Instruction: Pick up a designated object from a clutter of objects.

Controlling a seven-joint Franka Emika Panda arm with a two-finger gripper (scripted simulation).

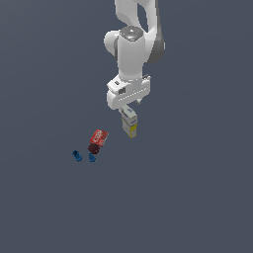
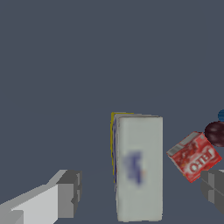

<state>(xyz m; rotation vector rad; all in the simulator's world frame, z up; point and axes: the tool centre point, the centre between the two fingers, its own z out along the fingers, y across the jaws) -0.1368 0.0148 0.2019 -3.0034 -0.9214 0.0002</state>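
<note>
Pincer (image 2: 140, 194) spread wide, gripping nothing, straddles the carton (image 2: 139, 168); red box (image 2: 194, 156) lies just beside.

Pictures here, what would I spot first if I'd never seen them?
The big white robot arm reaching down from the top of the exterior view. Just below its end effector is a white-and-yellow carton; the wrist view shows it between the open fingers. A red box lies toward the exterior view's left.

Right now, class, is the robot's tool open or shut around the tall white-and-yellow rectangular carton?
Open. In the wrist view the tool has one finger on each side of the tall white-and-yellow rectangular carton, with gaps showing.
</note>
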